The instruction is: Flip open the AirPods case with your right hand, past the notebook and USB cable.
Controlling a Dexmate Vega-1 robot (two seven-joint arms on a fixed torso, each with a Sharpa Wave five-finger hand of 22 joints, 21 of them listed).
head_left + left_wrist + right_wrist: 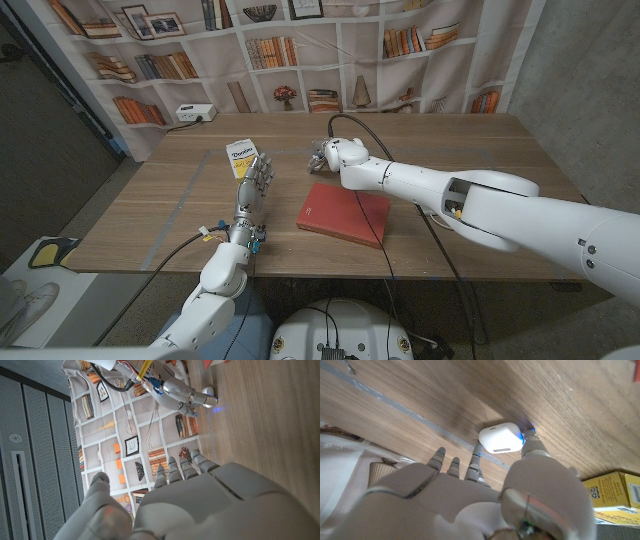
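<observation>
The right hand (485,490) is open around the white case (501,437), lid closed, on the tabletop (480,150). The red notebook (342,213) lies at its 5 o'clock. The left hand (254,183) stands open, holding nothing.

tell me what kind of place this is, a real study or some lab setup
Probably a lab setup staged as a study: the bookshelf backdrop is a wrinkled printed curtain hung behind a wooden table, with grey wall panels beside it.

White-shelled arms, grey metal hands

Glossy white casings run to the left hand (254,187) and right hand (322,155); black cables trail along both, yellow tags at the wrists.
</observation>
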